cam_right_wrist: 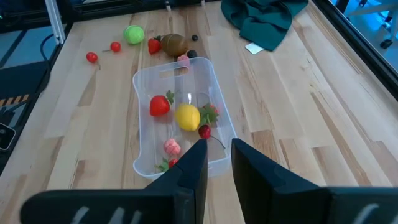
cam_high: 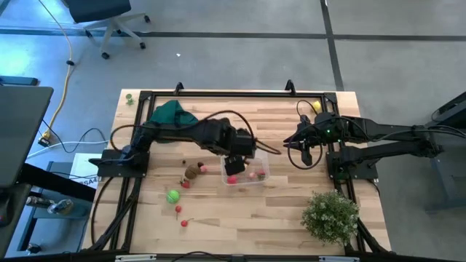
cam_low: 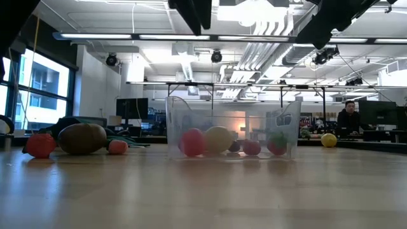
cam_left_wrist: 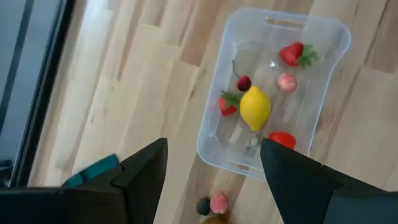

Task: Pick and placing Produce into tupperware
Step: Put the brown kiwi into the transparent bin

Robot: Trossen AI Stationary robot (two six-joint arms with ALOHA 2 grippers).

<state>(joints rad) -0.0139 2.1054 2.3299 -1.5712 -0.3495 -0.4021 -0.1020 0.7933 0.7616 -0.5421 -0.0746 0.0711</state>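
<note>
On the table, the tupperware lies below the open left pincer.

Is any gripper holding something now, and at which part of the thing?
Nothing is held. The left gripper hangs open above the tupperware; the right gripper waits apart, nothing between its fingers.

Surface: pale wooden table, black frame around its edge.
Centre: clear tupperware.
Left of it: brown, red, green produce.
Far left: green cloth.
Near right: leafy plant.
Far right: yellow piece.
</note>
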